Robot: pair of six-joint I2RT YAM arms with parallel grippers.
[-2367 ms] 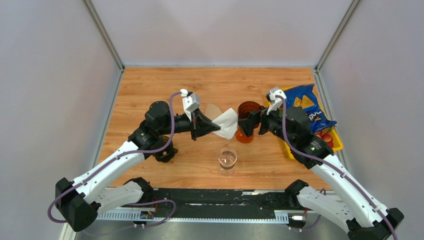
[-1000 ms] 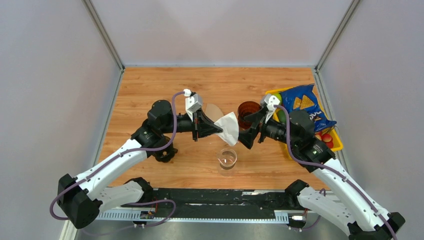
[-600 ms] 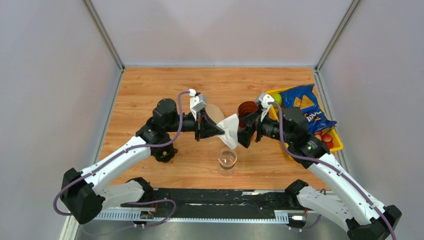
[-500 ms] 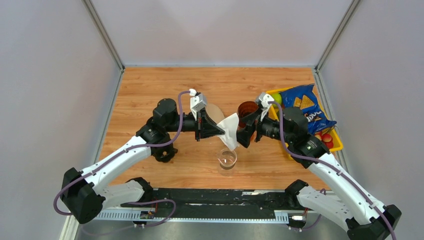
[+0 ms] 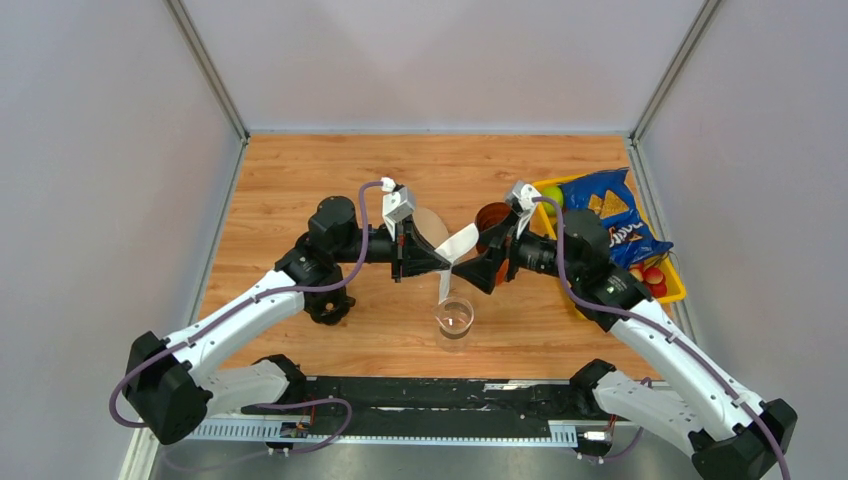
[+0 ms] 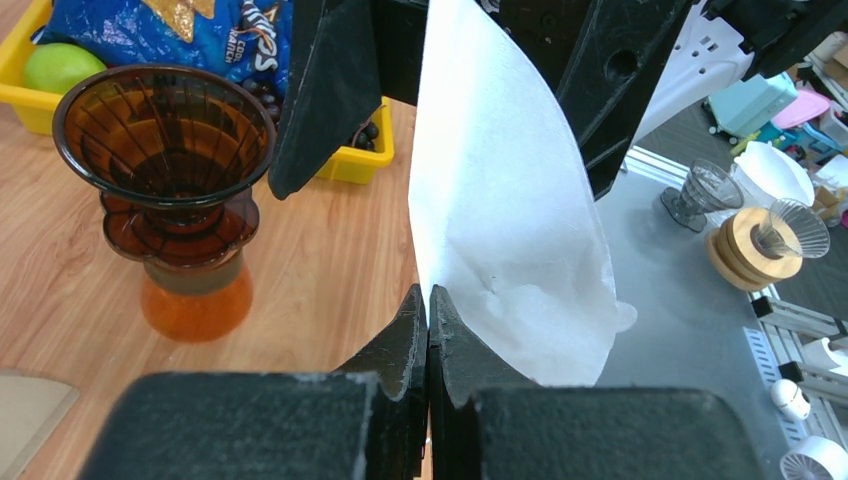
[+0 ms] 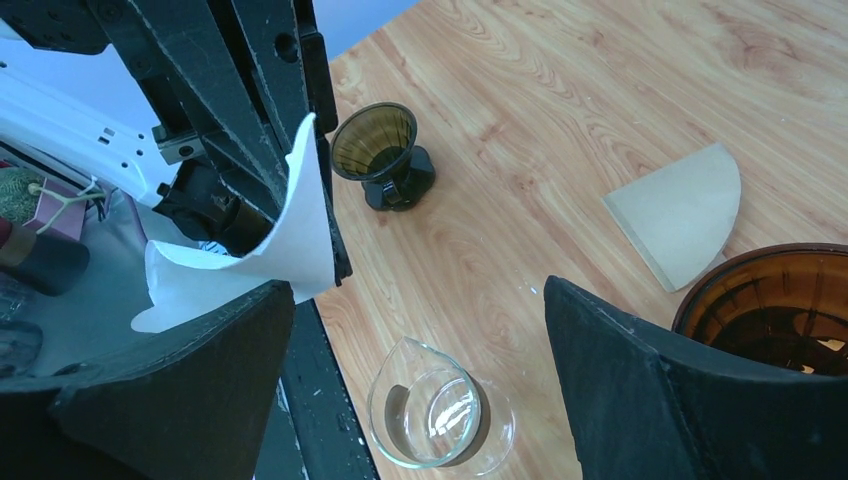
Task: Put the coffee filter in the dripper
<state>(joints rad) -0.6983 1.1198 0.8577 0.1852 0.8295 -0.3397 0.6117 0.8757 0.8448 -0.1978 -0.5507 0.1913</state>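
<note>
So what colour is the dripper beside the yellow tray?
The dripper is translucent amber-orange, clearest in the left wrist view.

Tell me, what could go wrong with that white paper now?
The left fingers pinch only the edge of the white filter, so the thin paper could slip or tear when the open right fingers grab it. It hangs near the glass jug, not over the orange dripper, so a drop would miss.
</note>
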